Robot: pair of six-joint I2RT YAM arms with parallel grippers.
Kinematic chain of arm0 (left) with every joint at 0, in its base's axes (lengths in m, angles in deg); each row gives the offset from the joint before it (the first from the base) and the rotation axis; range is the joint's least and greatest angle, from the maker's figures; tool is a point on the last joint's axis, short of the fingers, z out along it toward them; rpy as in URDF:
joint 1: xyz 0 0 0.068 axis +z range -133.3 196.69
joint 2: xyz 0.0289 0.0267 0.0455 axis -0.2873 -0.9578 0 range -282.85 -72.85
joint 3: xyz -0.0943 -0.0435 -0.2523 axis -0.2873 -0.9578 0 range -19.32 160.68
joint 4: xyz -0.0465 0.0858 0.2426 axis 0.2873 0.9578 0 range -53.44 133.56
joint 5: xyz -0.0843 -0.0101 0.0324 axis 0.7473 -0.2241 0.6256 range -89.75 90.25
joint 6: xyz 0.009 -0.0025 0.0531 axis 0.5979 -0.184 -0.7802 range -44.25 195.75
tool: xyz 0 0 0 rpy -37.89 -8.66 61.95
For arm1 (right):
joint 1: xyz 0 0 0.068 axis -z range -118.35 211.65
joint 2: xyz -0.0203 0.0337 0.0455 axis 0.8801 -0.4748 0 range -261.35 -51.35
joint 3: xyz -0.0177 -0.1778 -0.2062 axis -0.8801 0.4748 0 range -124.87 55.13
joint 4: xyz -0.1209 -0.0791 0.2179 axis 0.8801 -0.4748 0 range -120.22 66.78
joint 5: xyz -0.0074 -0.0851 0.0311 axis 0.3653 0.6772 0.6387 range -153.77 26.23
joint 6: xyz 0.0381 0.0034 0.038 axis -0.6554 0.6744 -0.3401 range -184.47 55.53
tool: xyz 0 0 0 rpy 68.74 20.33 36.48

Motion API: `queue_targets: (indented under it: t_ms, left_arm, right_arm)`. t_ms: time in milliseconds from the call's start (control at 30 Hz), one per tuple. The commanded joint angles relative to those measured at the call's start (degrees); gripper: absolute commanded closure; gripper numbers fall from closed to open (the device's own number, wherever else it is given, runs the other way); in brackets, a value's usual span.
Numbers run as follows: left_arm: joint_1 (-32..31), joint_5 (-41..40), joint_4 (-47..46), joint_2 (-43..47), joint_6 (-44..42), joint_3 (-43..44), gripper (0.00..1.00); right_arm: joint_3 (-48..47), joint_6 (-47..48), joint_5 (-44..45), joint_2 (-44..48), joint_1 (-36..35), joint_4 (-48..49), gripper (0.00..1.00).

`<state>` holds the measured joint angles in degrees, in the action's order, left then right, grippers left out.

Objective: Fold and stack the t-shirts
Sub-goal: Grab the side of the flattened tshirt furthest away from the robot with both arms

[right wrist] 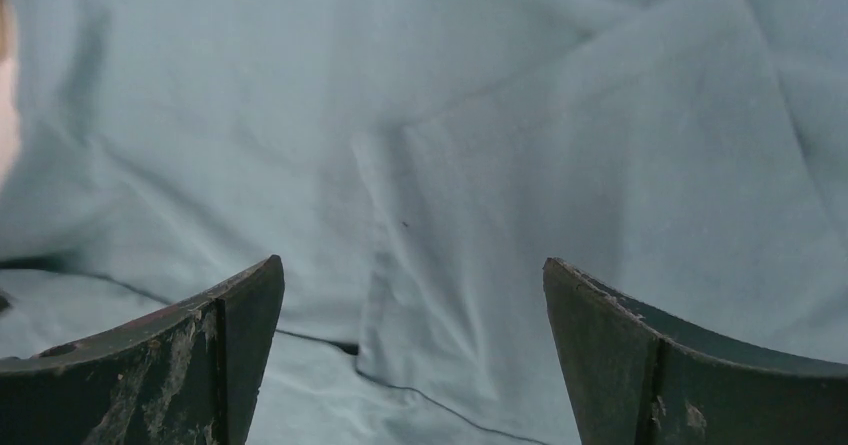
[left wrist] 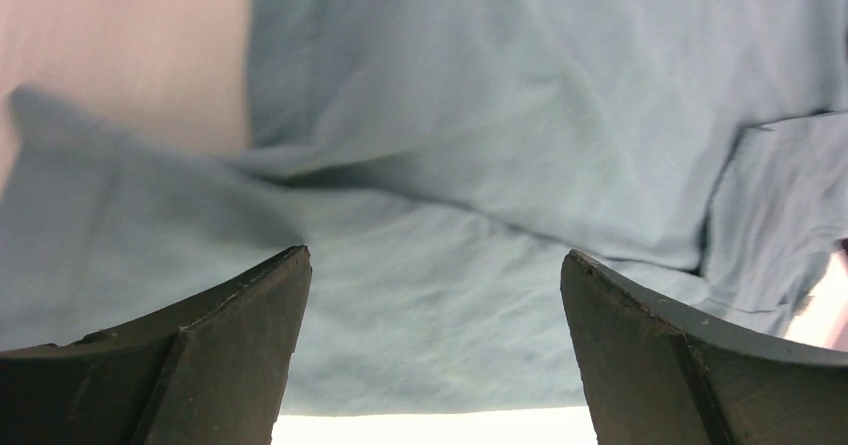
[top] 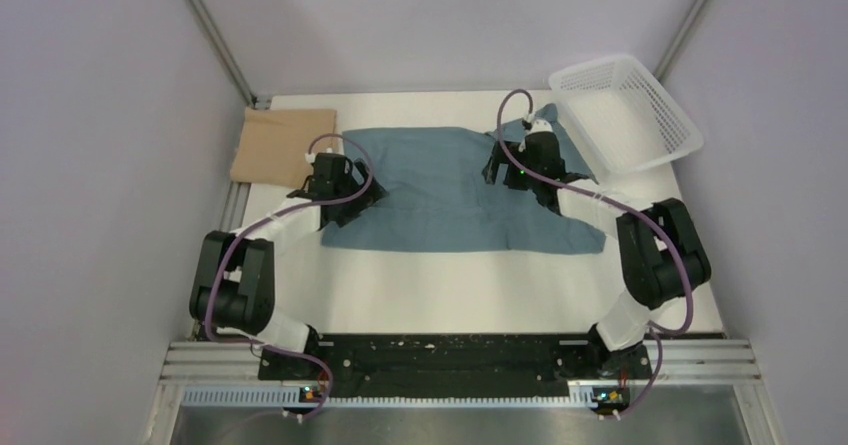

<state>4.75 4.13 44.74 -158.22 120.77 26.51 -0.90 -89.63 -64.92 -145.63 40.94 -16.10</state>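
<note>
Over the left edge of the spread cloth: left gripper [top: 338, 183], black fingers [left wrist: 240, 345] wide apart, nothing between them. Its wrist view shows creased blue fabric under the gap, with a strip of pale table at the bottom. Whether the tips touch the cloth, cannot tell. Across the cloth, toward its far right: right gripper [top: 520, 170], jaws likewise spread wide and empty. Its wrist view [right wrist: 412, 260] is filled with rumpled blue fabric and one folded-over flap edge. Both hang above the dusty teal-blue cloth t-shirt [top: 440, 190], which lies opened out flat across the far half of the white table top [top: 450, 285]. It is wrinkled, one sleeve trailing off at the near right, another bit of it reaching toward the far right corner. Just beside its far left corner sits the tan-beige cloth t-shirt [top: 280, 145], folded into a neat rectangle in the table's far left corner, close to the left gripper. At the far right corner, a white plastic mesh basket [top: 625, 110], sitting askew, near the right gripper.
</note>
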Motion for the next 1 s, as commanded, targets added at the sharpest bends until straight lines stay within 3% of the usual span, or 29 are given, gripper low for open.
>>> queue_targets:
  t_ms: [0,133,267,367,500,600,800,967]
  left_arm:
    - [-0.4,2.3,-4.5,-6.4,-0.2,6.1,0.01]
    - [-0.4,2.7,-2.4,-10.3,-0.6,5.2,0.01]
    - [-0.4,-0.4,-3.1,-8.1,0.1,-4.1,0.01]
    - [-0.6,3.9,-2.8,-5.4,0.9,-10.7,0.05]
    - [-2.6,5.5,-2.0,6.4,4.9,-22.9,0.06]
    - [-3.8,4.5,3.7,18.3,8.3,-28.4,0.06]
    - [-4.6,3.5,17.1,37.5,11.6,-31.2,0.01]
    - [-4.6,-0.9,22.9,46.0,9.2,-26.8,0.01]
  right_arm:
    - [1.7,-1.1,3.1,-3.2,-1.2,-2.0,0.01]
    - [5.0,-3.1,4.0,-4.2,-1.4,-3.7,0.01]
    - [12.1,-6.0,4.7,0.1,-1.7,-4.1,0.01]
    - [17.2,-9.0,4.4,4.5,-3.4,-5.8,0.01]
    - [21.4,-12.7,7.8,12.1,-6.8,-13.3,0.01]
    - [26.0,-16.0,8.4,19.3,-7.2,-18.0,0.01]
    - [30.6,-16.0,5.4,30.5,-7.2,-22.0,0.01]
    - [25.3,-11.4,5.9,32.7,-7.2,-22.3,0.01]
